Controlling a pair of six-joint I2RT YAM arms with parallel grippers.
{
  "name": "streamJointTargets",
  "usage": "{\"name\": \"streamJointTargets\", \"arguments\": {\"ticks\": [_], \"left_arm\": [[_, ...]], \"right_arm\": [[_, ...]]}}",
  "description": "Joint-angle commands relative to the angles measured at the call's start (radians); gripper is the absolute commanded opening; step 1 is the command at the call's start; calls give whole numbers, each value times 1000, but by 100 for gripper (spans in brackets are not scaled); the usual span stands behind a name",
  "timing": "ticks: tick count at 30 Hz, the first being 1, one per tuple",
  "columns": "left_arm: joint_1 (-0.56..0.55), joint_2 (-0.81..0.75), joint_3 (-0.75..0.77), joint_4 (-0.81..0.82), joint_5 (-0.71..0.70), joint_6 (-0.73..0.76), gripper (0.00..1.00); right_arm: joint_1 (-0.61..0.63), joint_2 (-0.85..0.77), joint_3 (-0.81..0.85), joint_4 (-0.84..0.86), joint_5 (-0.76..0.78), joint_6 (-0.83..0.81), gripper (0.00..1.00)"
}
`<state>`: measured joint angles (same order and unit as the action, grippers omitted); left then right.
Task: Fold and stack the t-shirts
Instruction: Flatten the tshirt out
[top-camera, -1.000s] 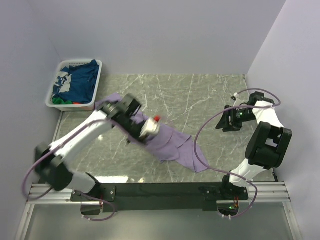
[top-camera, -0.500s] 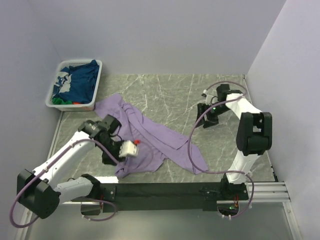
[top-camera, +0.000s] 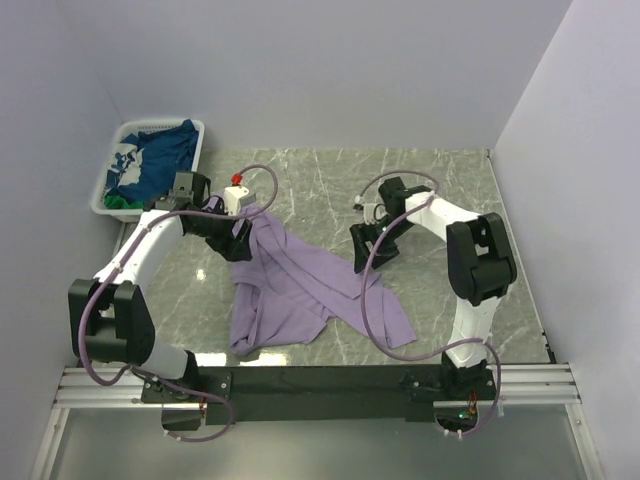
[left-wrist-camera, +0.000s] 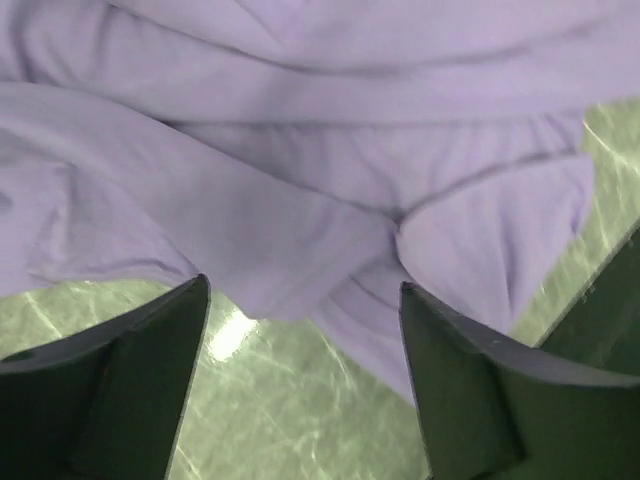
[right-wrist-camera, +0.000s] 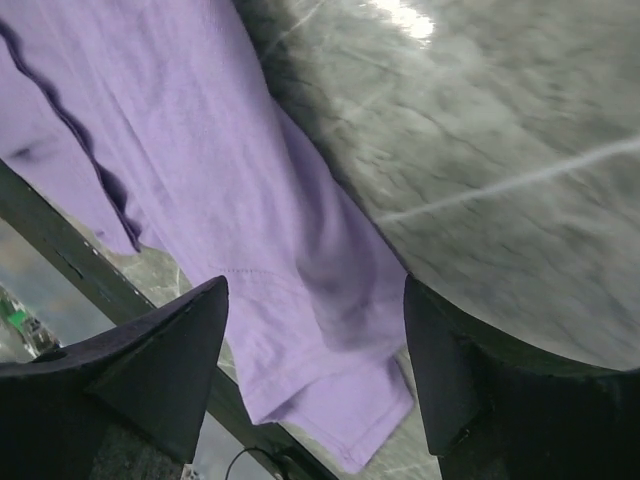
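Lavender t-shirt (top-camera: 300, 290) lies crumpled and unfolded on the marbled green-grey surface (top-camera: 430, 190). It runs from a bunched end near the basket down toward the near edge, where it splays out in two loose flaps.

The white slatted basket (top-camera: 160, 124) stands at the far left corner of the surface, apart from the purple cloth. A navy t-shirt (top-camera: 160, 165) with white print fills most of it, heaped up to the rim. At the basket's near end a bit of green t-shirt (top-camera: 120, 202) shows beneath the navy. A sliver of red t-shirt (top-camera: 155, 207) shows beside the green.

The left gripper (top-camera: 237, 243) hangs over the far, bunched end of the purple cloth. In the left wrist view its jaws stand wide apart with nothing between them, only folds of cloth and a patch of surface below. The right gripper (top-camera: 362, 250) is at the cloth's right edge, its jaws likewise spread and empty. In the right wrist view, a hemmed edge of the cloth lies below them on bare surface.
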<state>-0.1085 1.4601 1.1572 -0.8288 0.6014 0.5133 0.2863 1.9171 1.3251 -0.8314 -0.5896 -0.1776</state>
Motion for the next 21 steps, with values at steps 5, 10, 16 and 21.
{"name": "streamJointTargets", "arguments": {"ticks": [5,10,16,21], "left_arm": [[-2,46,-45,209,-72,-226,85],[-8,78,-54,232,-123,-234,81],[-34,108,-71,246,-160,-217,74],[-101,134,-99,286,-224,-213,72]], "right_arm": [[30,45,-3,26,45,-20,54],[5,-7,-26,20,111,-25,0],[-181,-133,-61,-41,151,-80,0],[-366,-145,-6,-90,214,-137,0]]}}
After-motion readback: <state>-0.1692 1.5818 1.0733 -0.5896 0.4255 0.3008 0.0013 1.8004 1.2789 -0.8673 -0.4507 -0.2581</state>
